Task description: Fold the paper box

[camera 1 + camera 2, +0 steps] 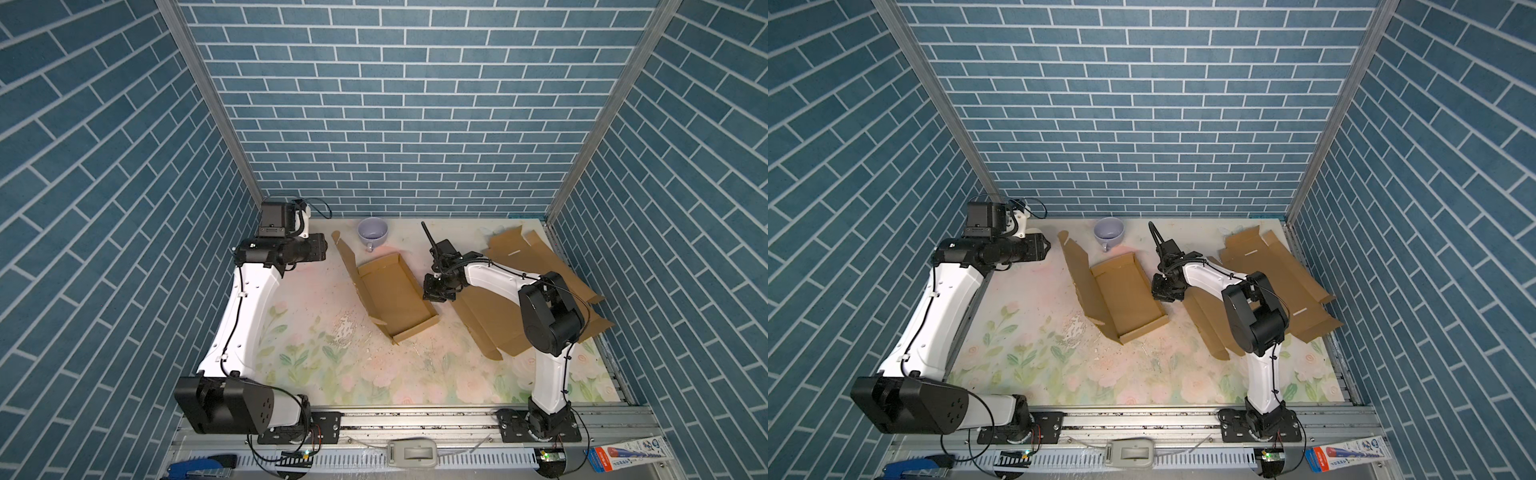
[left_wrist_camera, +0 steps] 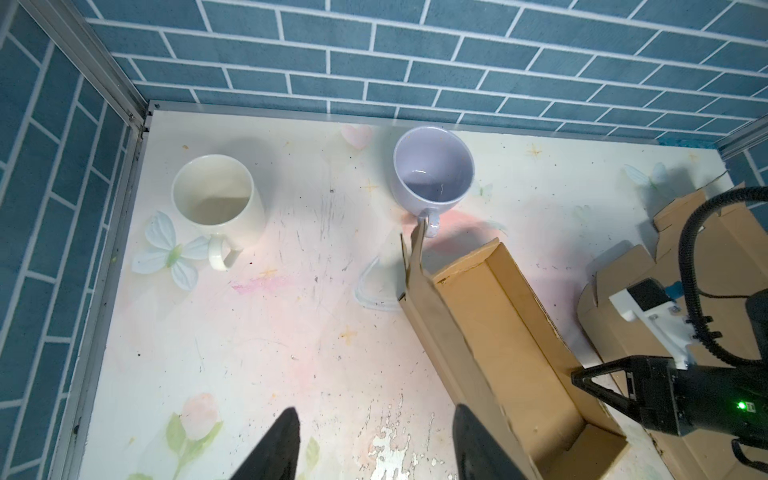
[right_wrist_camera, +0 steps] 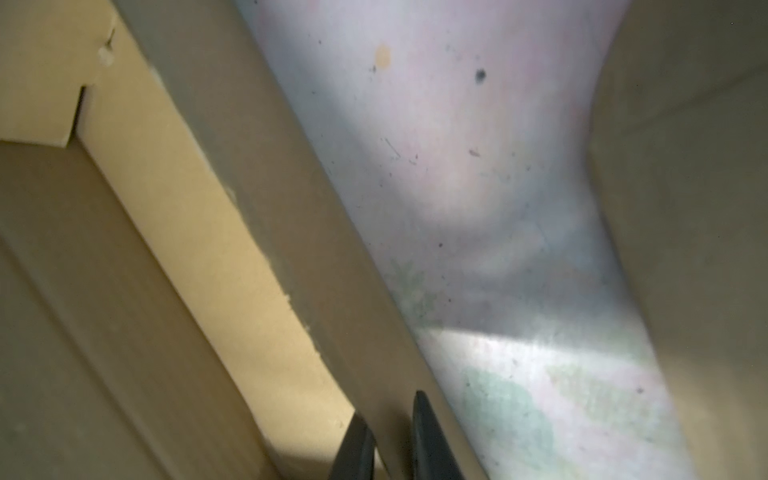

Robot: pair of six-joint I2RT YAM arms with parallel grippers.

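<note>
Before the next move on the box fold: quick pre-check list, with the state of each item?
1. Right pincer shut on half-folded brown cardboard box's right long wall: ok.
2. Left pincer open, empty: ok.
3. Box's tall lid flap folded over: not ok, stands upright.
4. Lilac ceramic cup apart from box: ok.
5. Flat brown cardboard sheet clear of right arm: cannot tell.
</note>
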